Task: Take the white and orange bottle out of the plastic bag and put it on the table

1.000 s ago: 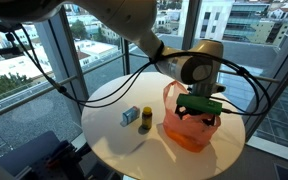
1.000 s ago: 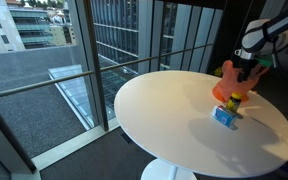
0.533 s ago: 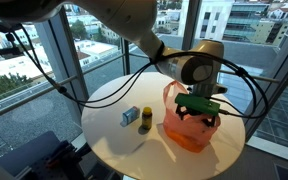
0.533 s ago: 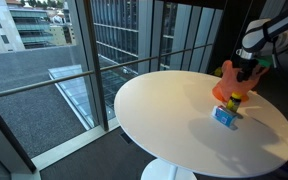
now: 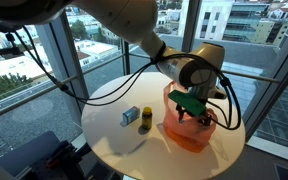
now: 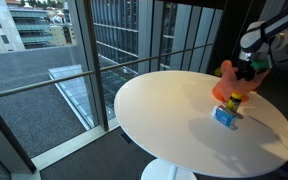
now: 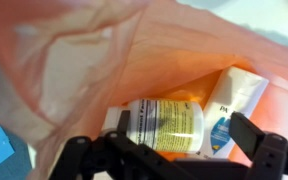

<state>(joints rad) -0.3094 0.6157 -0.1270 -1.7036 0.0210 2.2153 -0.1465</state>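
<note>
One orange plastic bag is counted on the single round table. Inside it, two containers are seen in the wrist view: one labelled bottle and one white tube. Outside the bag, one blue box and one small yellow bottle are counted (four small items in all).

High-rise office: glass walls (city below), round table.

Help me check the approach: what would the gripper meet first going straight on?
Probably the bottle lying inside the open plastic bag, framed between the gripper's fingers, though depth is unclear.
</note>
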